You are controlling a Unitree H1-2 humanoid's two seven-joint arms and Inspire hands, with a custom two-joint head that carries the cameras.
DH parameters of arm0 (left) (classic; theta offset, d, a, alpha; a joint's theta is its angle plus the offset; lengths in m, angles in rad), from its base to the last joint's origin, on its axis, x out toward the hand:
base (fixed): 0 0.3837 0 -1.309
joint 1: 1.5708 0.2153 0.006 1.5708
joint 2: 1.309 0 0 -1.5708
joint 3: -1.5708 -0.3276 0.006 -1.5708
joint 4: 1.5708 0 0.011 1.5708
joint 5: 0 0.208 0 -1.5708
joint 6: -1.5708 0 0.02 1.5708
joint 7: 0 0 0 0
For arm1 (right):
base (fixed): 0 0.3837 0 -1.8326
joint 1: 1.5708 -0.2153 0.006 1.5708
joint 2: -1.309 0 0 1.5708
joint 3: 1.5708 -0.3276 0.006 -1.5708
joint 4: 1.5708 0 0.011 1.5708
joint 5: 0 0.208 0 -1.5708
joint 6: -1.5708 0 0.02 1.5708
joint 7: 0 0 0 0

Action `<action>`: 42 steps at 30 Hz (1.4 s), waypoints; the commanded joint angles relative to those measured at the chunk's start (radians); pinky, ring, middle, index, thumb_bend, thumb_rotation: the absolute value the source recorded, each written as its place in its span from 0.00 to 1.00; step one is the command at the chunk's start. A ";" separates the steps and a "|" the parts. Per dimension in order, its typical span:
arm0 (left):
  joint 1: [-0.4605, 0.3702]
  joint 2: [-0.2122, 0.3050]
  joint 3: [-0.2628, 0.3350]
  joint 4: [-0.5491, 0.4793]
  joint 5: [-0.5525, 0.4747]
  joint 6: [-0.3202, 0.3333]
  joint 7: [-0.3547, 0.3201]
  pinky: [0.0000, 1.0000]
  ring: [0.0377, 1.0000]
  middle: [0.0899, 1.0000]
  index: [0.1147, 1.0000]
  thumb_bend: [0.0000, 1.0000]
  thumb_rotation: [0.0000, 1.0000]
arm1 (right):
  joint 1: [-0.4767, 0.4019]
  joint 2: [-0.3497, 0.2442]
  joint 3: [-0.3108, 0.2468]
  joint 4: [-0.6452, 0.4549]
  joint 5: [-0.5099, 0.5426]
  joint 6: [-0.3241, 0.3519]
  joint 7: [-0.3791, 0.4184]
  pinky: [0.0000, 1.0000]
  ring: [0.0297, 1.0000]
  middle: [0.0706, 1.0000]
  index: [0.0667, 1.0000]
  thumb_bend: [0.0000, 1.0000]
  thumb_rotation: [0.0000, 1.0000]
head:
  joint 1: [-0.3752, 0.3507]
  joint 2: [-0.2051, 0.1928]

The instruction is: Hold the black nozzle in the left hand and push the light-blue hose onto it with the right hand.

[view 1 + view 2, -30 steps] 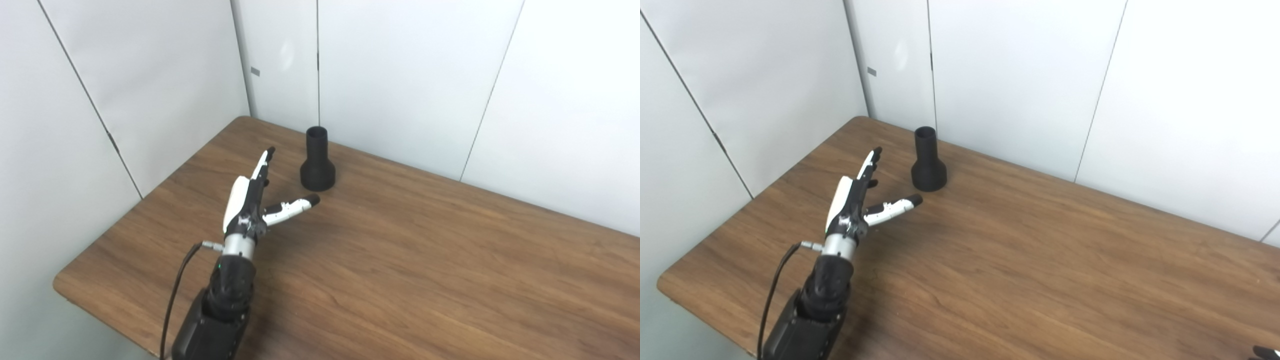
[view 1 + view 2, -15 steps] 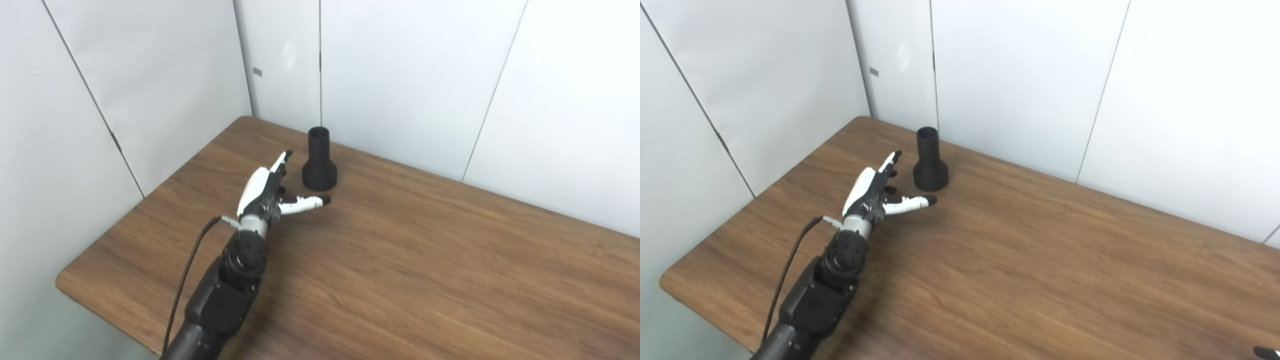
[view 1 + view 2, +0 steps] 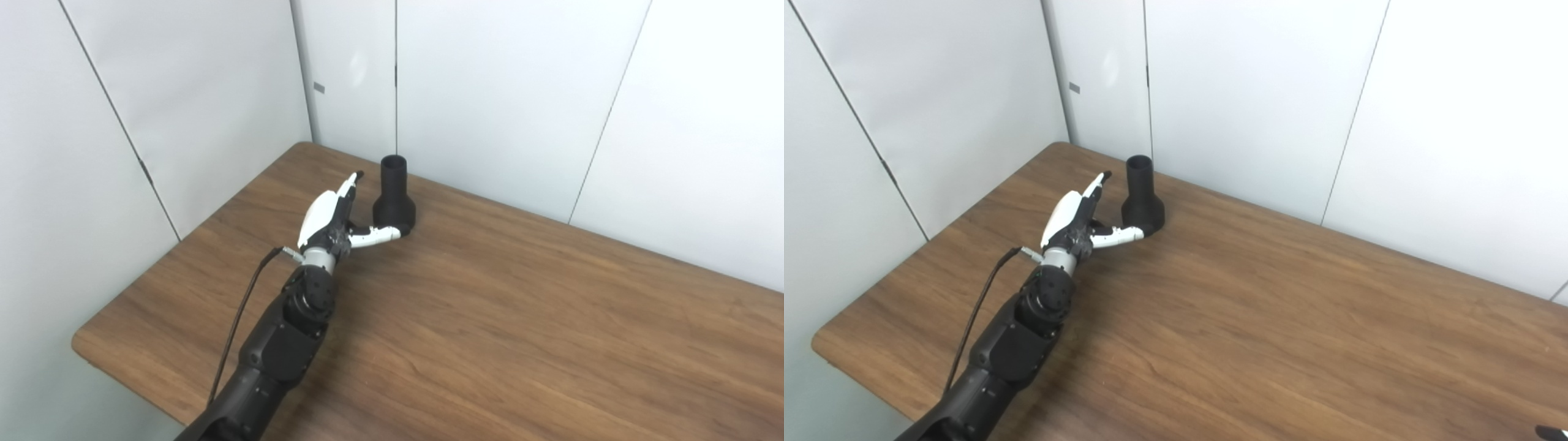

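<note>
My left robot hand [image 3: 334, 220] is spread open beside the black nozzle [image 3: 394, 196], which stands upright on the desk [image 3: 520, 318] ungrasped. Grasping and hose-fitting remain; no hose in view.

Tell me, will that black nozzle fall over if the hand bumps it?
Probably not easily: the black nozzle stands upright on its wide flared base. A knock high on its narrow neck might tip it. It looks stiff, so the open left hand should grip it without squashing.
</note>
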 commanded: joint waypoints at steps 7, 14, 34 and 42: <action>-0.033 0.006 -0.074 0.065 0.004 0.024 -0.048 0.90 1.00 0.99 1.00 1.00 0.41 | -0.008 -0.025 -0.012 -0.033 0.010 -0.041 -0.005 0.27 0.44 0.61 0.63 0.45 0.80 | -0.020 0.000; -0.055 0.031 -0.154 0.081 0.049 0.085 -0.089 0.90 0.95 0.95 0.96 1.00 0.41 | 0.009 -0.027 -0.014 -0.062 0.014 -0.028 0.003 0.28 0.43 0.62 0.63 0.45 0.80 | -0.033 0.010; -0.047 0.030 -0.209 0.094 0.029 0.061 -0.129 0.92 0.95 0.88 0.87 1.00 0.36 | 0.028 -0.034 -0.026 -0.085 0.007 -0.019 0.023 0.31 0.47 0.63 0.62 0.46 0.80 | -0.049 0.019; -0.033 0.019 -0.216 0.068 0.020 0.049 -0.129 0.76 0.84 0.83 0.85 1.00 0.25 | 0.038 -0.034 -0.034 -0.101 0.012 -0.010 0.033 0.34 0.50 0.63 0.62 0.44 0.76 | -0.055 0.027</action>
